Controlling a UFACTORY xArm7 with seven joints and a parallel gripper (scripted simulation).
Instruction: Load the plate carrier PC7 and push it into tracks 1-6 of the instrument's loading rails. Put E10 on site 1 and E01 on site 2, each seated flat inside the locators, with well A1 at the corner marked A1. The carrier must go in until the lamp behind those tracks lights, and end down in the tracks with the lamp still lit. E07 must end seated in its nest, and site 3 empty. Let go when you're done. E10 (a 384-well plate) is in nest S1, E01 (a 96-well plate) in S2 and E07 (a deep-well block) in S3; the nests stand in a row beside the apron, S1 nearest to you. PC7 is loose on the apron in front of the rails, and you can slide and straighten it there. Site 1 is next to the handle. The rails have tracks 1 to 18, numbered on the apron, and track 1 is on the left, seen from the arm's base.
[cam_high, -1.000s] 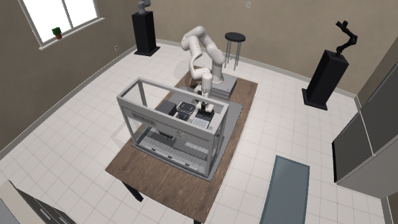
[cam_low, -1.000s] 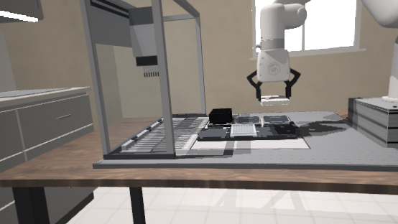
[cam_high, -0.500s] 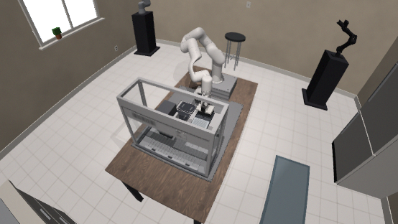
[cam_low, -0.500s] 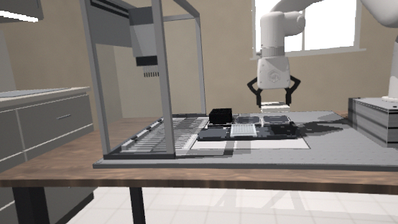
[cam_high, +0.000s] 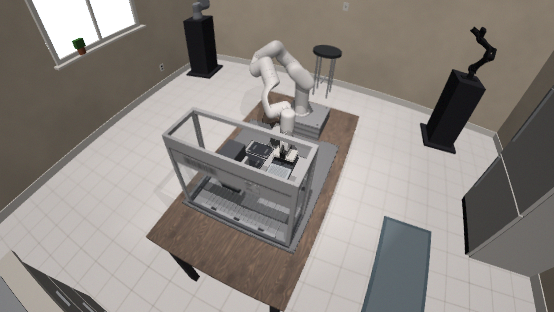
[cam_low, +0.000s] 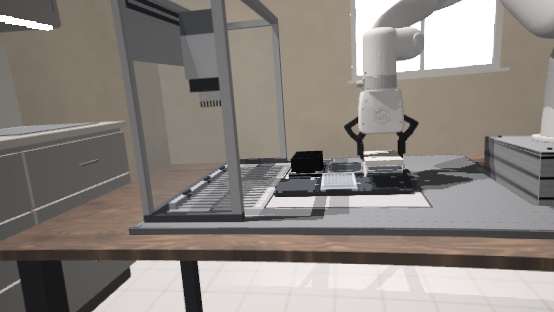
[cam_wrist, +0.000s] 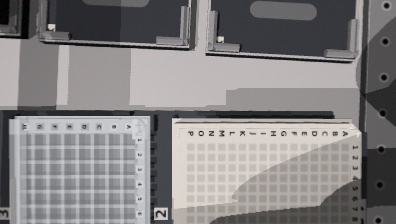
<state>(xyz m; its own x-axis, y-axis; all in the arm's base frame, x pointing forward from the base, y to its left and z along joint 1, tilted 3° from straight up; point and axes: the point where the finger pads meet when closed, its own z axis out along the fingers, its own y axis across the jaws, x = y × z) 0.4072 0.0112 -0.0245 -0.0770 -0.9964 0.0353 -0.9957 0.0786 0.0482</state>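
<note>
My gripper (cam_low: 380, 151) is shut on E10 (cam_low: 383, 161), the cream 384-well plate, gripping its two sides. I hold it flat and low over the end site of the dark carrier PC7 (cam_low: 345, 190), on the arm's side. I cannot tell if it touches the carrier. In the wrist view E10 (cam_wrist: 265, 167) has its A1 corner at the top right. E01 (cam_wrist: 80, 167), the clear 96-well plate, lies flat on the carrier's middle site, also shown from the side (cam_low: 339, 181). E07 (cam_low: 306, 161), the black deep-well block, sits in the far nest. My fingers are out of the wrist view.
Two empty nests (cam_wrist: 115, 22) (cam_wrist: 282, 25) lie beyond a pale strip of apron. The carrier's site nearest the rails (cam_low: 295, 186) is empty. The loading rails (cam_low: 235, 187) lie under the instrument frame (cam_low: 227, 110). The arm's base block (cam_low: 522, 165) stands at the right.
</note>
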